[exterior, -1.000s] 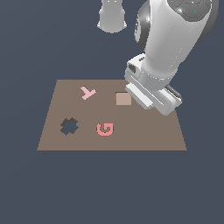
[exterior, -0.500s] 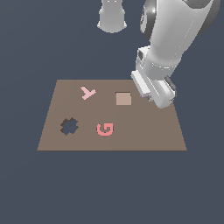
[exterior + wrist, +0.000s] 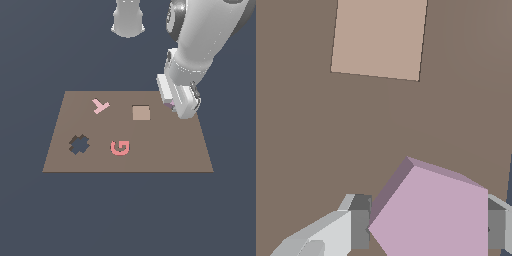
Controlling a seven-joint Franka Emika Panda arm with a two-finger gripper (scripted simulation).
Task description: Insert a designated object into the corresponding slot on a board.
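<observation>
One arm reaches down over board [image 3: 165, 155]; claw [image 3: 428, 227] clamps lilac pentagon block [image 3: 436, 215]

One brown board [image 3: 165, 155] carries one tan square [image 3: 141, 113], two pink letters and one cross-shaped cutout [image 3: 79, 144]; the claw holds one lilac pentagon [image 3: 431, 215].

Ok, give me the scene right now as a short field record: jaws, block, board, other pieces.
gripper: low over the board's edge on the exterior view's right, jaws on either side of the lilac block
lilac block: pentagon, between the jaws; mostly hidden by the arm in the exterior view
board: flat, brown
tan square: lying on the board, apart from the block
pink G: nearer the front edge
pink Y-shaped piece: near the far edge
cross cutout: empty
pentagon slot: not visible in either view
</observation>
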